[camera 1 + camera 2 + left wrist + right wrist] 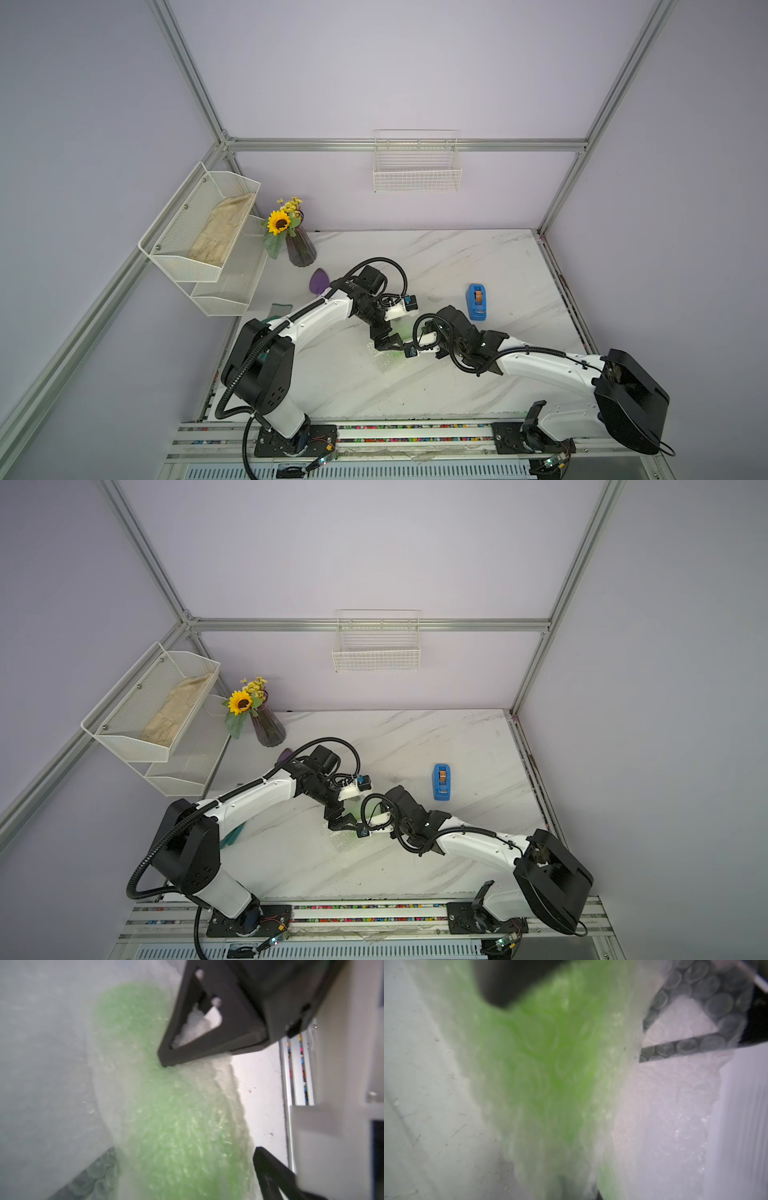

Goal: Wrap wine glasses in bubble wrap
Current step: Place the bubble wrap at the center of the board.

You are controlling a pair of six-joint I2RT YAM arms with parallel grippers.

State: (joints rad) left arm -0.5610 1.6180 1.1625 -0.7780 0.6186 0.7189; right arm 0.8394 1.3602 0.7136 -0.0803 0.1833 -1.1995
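The goblet [133,1028] (a green smear) shows only blurred through bubble wrap [226,1093] in wrist views

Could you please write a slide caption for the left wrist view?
Left gripper, jaws wide open, at the lime-green goblet showing through bubble wrap on the white tabletop.

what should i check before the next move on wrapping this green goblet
1. Goblet under the bubble wrap: ok, green shows through the film in both wrist views.
2. Left gripper open: ok, fingers spread wide either side of the wrapped goblet.
3. Right gripper shut: ok; it pinches the bubble wrap.
4. Bubble wrap closed all round: cannot tell, the arms hide it in both top views.
5. Tape dispenser free on the table: ok, apart from both arms.
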